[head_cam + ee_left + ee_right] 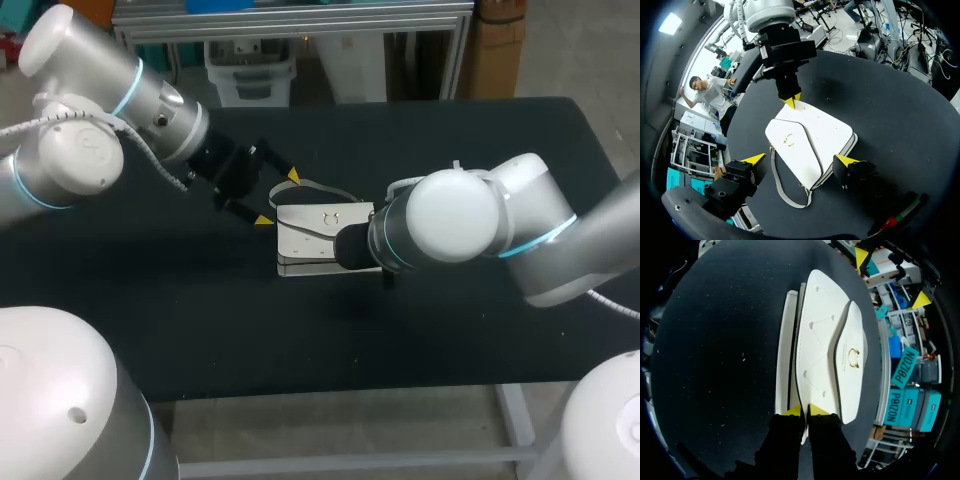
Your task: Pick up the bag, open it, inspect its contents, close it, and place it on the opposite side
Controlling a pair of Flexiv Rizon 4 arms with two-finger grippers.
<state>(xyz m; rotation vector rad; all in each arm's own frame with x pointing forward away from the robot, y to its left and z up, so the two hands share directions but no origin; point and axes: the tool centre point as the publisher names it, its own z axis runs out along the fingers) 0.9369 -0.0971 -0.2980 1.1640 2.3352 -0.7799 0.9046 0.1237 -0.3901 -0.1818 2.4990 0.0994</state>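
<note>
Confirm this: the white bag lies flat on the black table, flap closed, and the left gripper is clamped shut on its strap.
No: the left gripper is open, its fingers spread wide either side of the strap, not clamped on it; the left wrist view shows this. The white bag does lie flat on the black table, flap closed.

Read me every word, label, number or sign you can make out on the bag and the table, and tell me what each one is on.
None can be read.
bag: the flap carries a small gold clasp, and beside it tiny lines of print too small to read.
table: plain black top, no label or marking in view.
</note>
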